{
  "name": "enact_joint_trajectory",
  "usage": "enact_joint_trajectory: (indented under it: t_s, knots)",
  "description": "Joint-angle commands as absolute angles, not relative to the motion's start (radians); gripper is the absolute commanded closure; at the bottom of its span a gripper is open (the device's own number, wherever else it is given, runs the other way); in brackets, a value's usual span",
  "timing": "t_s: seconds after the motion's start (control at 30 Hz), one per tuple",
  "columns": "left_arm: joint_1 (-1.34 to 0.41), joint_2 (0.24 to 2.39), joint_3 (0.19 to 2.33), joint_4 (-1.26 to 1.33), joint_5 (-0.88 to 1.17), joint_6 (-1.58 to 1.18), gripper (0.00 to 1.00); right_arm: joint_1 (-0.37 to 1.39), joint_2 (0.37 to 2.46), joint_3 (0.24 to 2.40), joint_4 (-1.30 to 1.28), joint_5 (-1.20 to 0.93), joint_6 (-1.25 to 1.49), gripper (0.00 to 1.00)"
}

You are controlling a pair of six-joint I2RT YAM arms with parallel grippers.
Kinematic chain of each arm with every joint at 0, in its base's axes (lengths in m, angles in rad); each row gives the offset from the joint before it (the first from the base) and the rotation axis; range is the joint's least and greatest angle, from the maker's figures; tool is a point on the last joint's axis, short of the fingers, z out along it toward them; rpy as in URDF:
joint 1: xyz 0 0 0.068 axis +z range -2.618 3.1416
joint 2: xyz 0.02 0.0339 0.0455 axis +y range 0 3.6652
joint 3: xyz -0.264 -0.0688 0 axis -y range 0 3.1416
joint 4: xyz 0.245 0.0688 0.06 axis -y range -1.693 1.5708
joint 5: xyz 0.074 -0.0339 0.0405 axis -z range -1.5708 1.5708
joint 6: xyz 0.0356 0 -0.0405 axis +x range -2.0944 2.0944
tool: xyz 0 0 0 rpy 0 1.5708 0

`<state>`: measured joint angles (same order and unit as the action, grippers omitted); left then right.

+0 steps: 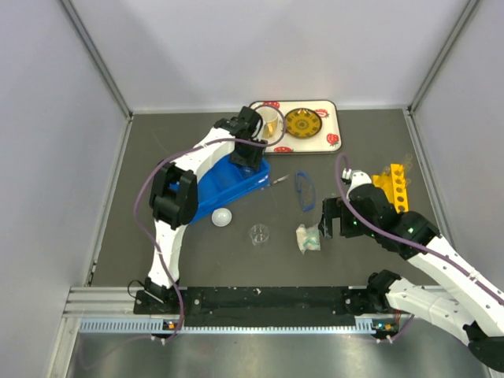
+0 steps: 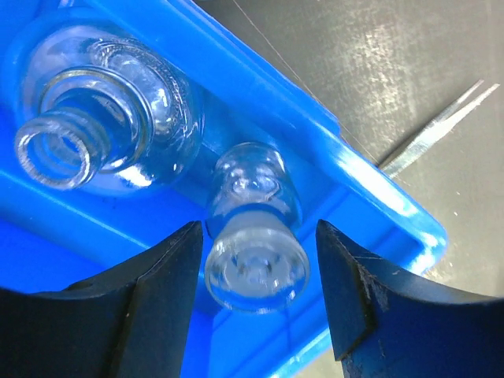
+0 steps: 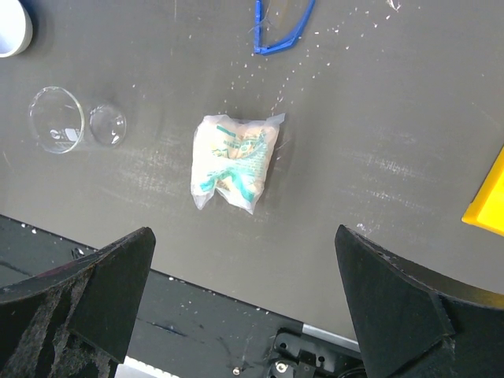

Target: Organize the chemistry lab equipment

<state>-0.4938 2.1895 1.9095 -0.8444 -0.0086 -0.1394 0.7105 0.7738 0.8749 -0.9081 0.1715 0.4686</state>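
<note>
Left arm (image 1: 169, 197) is reaching way out, bent at the elbow, with the left gripper (image 1: 252, 161) pointing down and its jaws partly spread. Right arm (image 1: 441, 252) is folded low on its side, right gripper (image 1: 332, 220) gaping wide.

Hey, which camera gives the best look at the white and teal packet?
The right wrist view: the packet lies centred and unblocked, teal print visible. The top external view shows the packet small. The left wrist view misses it.
</note>
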Motion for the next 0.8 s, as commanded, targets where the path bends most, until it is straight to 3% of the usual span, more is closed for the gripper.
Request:
enact_joint_trajectory:
  t_s: [0.0, 0.4, 0.77]
  knots:
    - [-0.495, 2.077, 1.989, -0.916, 0.025, -0.106, 0.35, 0.704, 0.772, 0.871, -0.874, 0.175, 0.471, 0.01]
    - [-0.592, 1.788, 1.951, -1.086, -0.115, -0.126, 0.35, 0.706, 0.762, 0.884, -0.868, 0.161, 0.442, 0.01]
    - [-0.735, 1.413, 1.383, -0.945, -0.134, -0.334, 0.32, 0.706, 0.788, 0.933, -0.850, 0.091, 0.423, 0.01]
